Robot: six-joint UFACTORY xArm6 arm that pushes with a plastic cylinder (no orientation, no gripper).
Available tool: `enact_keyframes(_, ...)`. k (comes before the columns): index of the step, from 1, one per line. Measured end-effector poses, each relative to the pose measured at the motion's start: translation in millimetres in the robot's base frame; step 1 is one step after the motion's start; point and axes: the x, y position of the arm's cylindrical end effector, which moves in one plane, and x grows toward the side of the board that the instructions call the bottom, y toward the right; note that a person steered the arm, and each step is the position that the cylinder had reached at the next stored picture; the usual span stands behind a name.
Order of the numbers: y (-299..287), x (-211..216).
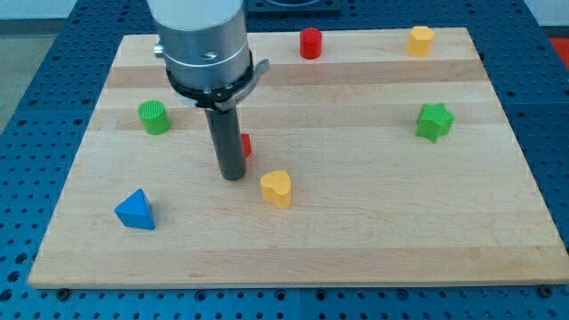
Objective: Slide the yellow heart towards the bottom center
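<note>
The yellow heart (276, 188) lies on the wooden board (373, 240), a little left of the middle and below it. My tip (233, 175) stands just left of the heart and slightly above it, with a small gap between them. A red block (246, 145) is mostly hidden behind the rod, only its right edge showing.
A blue triangle (135, 211) lies at the lower left. A green cylinder (154, 117) sits at the left. A red cylinder (309, 43) and a yellow block (420, 40) stand near the top edge. A green star (435, 122) is at the right.
</note>
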Motion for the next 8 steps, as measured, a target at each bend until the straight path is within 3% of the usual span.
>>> enact_keyframes(8,65.8,24.3)
